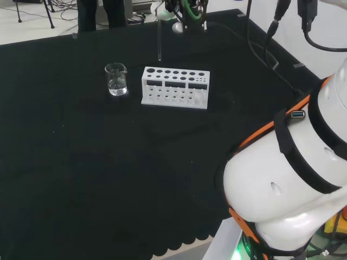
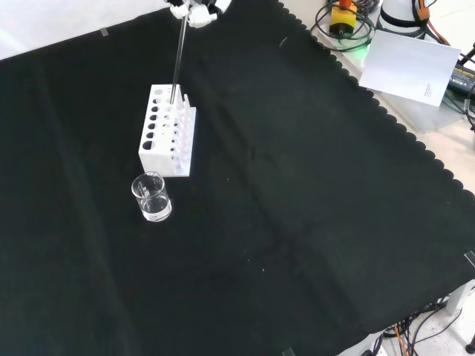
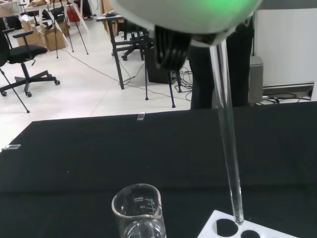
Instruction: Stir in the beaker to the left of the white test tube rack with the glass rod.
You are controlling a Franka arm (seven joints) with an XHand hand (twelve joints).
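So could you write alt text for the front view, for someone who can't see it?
A robot hand at the top edge holds a thin glass rod hanging down over a white test tube rack on a black cloth. A small clear beaker with a little clear liquid stands just in front of the rack.

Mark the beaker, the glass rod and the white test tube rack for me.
beaker (image 1: 116,81): head view, on its clear wall above the liquid.
glass rod (image 2: 178,55): front view, mid-shaft below the hand.
white test tube rack (image 1: 174,92): head view, on its front face.
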